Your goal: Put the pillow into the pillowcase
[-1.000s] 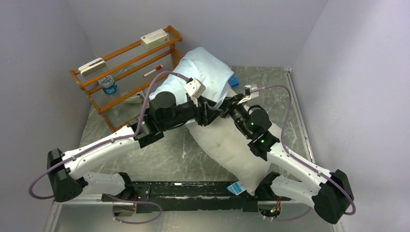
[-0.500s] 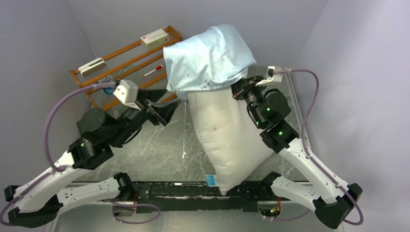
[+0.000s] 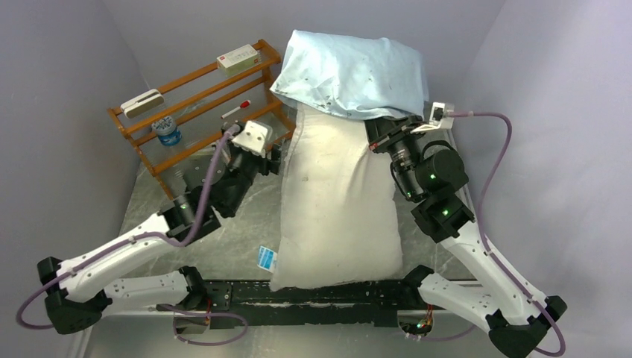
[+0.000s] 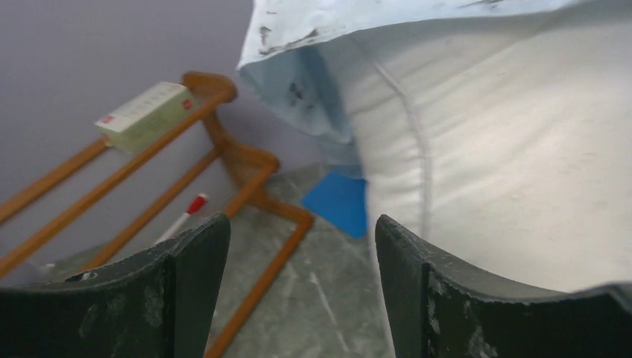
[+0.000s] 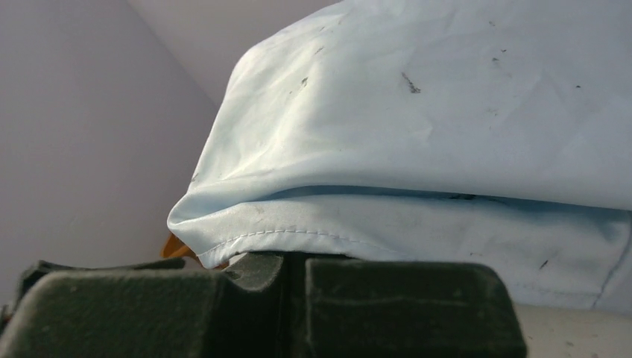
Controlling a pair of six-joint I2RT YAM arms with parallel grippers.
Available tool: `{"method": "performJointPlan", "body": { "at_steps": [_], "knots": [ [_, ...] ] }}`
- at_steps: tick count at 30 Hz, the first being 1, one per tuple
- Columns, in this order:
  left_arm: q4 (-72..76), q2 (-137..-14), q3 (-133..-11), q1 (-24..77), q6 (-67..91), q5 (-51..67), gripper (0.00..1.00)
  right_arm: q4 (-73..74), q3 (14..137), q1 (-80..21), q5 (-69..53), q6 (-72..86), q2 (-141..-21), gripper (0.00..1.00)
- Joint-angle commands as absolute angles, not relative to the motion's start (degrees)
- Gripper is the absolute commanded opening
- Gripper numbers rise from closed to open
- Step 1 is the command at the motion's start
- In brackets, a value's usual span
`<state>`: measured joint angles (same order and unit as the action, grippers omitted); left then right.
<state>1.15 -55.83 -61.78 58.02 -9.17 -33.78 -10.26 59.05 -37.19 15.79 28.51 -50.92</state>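
We've got R gripper (image 5: 295, 262) fingers closed tight, pinching the pillowcase (image 3: 350, 74) hem. L gripper (image 4: 299, 231) is spread wide, empty, approx 10 o'clock of the pillow (image 3: 339, 201). Pillowcase covers only its 12 o'clock end.

Grey marbled tabletop (image 3: 246, 224) — a wooden rack (image 3: 197, 104) stands on its far-left part, a flat blue sheet (image 4: 339, 201) lies near the rack's end, and the pillow (image 3: 339, 201) slopes down to its near edge.
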Motion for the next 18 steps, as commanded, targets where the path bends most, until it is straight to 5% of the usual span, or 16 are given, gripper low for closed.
{"method": "performJointPlan", "body": {
  "at_steps": [1,18],
  "knots": [
    [23.9,-58.0,-57.1,58.2,-27.9,-41.9,0.78,-22.0,60.8,-37.1,13.3,29.5,-47.8,0.0],
    [31.1,-66.7,-57.7,41.7,-23.4,-9.1,0.85,-21.2,58.3,-37.0,10.1,32.9,-45.4,0.0]
  ]
}}
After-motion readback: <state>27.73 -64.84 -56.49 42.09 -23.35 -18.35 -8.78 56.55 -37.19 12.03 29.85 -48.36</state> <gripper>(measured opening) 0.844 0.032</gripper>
